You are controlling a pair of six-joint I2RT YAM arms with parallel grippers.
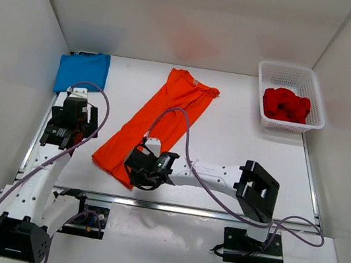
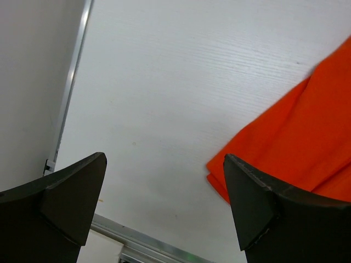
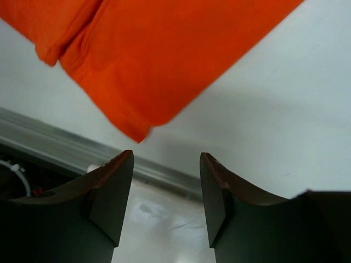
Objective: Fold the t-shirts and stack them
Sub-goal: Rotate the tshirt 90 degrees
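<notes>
The orange cloth t-shirt (image 1: 164, 120) lies on the white table (image 1: 240, 142), folded lengthwise into a long narrow strip. It runs diagonally, from the far middle of the table down toward the near edge, left of centre. The near end is a bit wider than the far end.

The right gripper (image 1: 138, 165) is over this near end, w/ its arm stretched to the left from its base. In the right wrist view the jaws of the right gripper (image 3: 166, 161) stand apart w/ a medium gap and nothing btw them. One corner of the orange shirt (image 3: 164, 60) is just beyond the fingertips, near the grey metal rail (image 3: 49, 134) at the table edge. Whether a finger touches the cloth, I cannot tell.

The left gripper (image 1: 77, 99) is at the left side of the table, close to the near edge of the blue shirt and left of the orange strip. In the left wrist view the jaws of the left gripper (image 2: 164, 200) are very wide, w/ only bare table btw them. An edge of the orange shirt (image 2: 296, 148) is beside one finger.

The bright blue cloth t-shirt (image 1: 83, 71) lies folded flat, approx. a rectangle, in the far left corner. The deep red cloth t-shirt (image 1: 286, 105) is crumpled inside the white plastic lattice basket (image 1: 296, 71), at the far right corner.
</notes>
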